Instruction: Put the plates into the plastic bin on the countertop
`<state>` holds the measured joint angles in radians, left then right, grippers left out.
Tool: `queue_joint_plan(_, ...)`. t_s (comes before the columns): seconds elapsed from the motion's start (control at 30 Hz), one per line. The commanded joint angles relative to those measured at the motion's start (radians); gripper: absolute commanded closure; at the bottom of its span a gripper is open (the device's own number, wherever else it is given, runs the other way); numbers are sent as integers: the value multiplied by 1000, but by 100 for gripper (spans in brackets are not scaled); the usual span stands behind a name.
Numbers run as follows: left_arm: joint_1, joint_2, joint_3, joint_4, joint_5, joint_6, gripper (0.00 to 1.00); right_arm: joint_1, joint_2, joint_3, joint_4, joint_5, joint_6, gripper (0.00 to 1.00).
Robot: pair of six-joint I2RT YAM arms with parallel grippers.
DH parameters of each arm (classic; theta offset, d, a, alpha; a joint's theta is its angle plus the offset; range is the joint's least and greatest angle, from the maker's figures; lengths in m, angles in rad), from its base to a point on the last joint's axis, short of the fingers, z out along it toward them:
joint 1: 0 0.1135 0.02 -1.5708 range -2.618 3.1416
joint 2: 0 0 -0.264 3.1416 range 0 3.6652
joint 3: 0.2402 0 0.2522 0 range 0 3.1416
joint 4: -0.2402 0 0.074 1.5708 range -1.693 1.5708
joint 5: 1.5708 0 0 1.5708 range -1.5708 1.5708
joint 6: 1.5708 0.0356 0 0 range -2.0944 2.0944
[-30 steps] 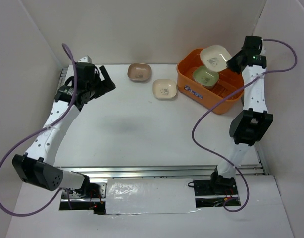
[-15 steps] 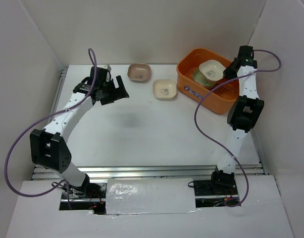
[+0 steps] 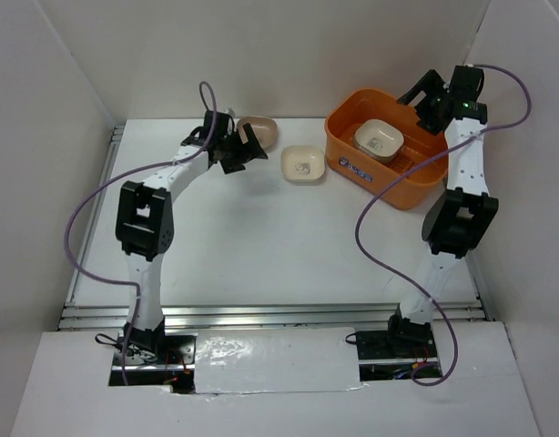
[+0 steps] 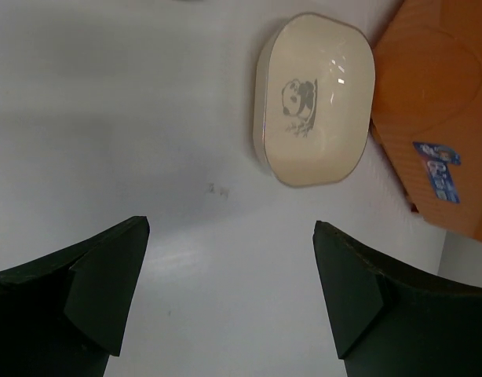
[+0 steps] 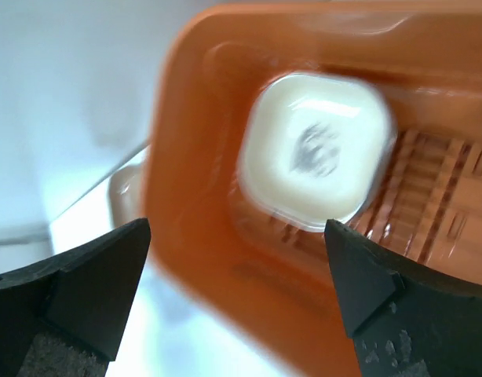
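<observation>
The orange plastic bin [image 3: 402, 177] stands at the back right of the white countertop [image 3: 261, 246], and a cream plate [image 3: 380, 138] lies inside it. My right gripper [image 3: 418, 102] hovers open over the bin's far side. In its wrist view that plate [image 5: 315, 149] lies below the spread fingers, free of them. A second cream plate [image 3: 302, 164] rests on the countertop left of the bin. A brown plate [image 3: 263, 130] sits behind it. My left gripper [image 3: 246, 150] is open and empty, just in front of the brown plate. Its wrist view shows the cream plate [image 4: 315, 98] ahead.
White walls [image 3: 70, 109] enclose the countertop on three sides. The bin's labelled side [image 4: 439, 169] faces the loose cream plate. Purple cables [image 3: 370, 228] loop from both arms over the table. A metal rail [image 3: 289, 314] runs along the near edge.
My right gripper opened and let the cream plate drop into the bin, then drew back slightly. My left arm swung right from the far left side to the brown plate.
</observation>
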<state>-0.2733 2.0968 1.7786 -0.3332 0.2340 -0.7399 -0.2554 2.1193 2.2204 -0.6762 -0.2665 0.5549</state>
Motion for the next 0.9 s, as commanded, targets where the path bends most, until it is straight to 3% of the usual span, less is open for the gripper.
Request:
queue_joint_plan(0.0,-23,106,122,175,50,-87,1,45,-295,-141,107,-44,26,0)
queue_joint_plan(0.13,-46,282,281,197,44,-121,1,59,-447,-338,119,-124,63,0)
queue_joint_plan(0.27,-72,380,412,212,24,-121,1,103,-652,-664,226,-201,82,0)
queue_joint_plan(0.37,-84,446,474,174,-27,-99,2,120,-778,-767,233,-234,105,0)
queue_joint_plan(0.5,-112,480,461,140,-131,-64,13,127,-831,-777,210,-255,128,0)
queue_joint_plan(0.67,-171,497,473,-10,-324,-33,34,123,-872,-709,155,-258,125,0)
queue_joint_plan(0.7,-176,500,472,-39,-347,-33,46,123,-881,-711,156,-261,128,0)
queue_joint_plan(0.77,-175,503,450,-37,-326,-53,54,128,-897,-720,164,-257,125,0)
queue_joint_plan(0.8,-172,500,434,-17,-300,-53,74,133,-897,-732,164,-252,120,0)
queue_joint_plan(0.87,-175,490,430,-18,-305,-55,92,142,-886,-742,153,-251,106,0)
